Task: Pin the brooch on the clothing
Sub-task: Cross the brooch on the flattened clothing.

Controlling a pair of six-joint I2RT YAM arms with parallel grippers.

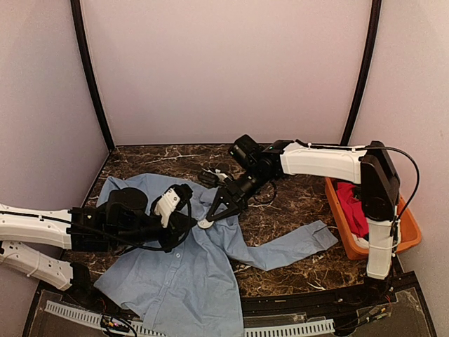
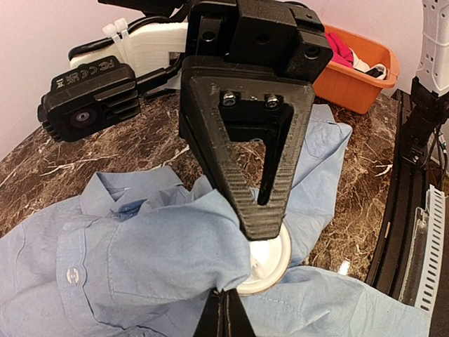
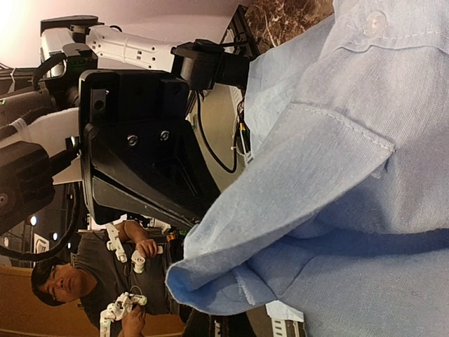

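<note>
Marble table (image 1: 295,210): shirt (image 1: 182,274) fold pinched in left hand (image 1: 191,223), brooch (image 2: 270,261) in right hand (image 1: 205,223).

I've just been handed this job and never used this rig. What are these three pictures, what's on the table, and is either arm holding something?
Two robot arms are bolted at the table's near edge. The wide picture looks down from above and behind them; the other two come from a camera on each wrist. A blue shirt lies spread on the marble table, and an orange bin with a red garment sits at the right. The left gripper is shut on a raised fold of shirt. The right gripper is shut, its tip against a white round brooch beside that fold; whether it grips the brooch is unclear.
</note>
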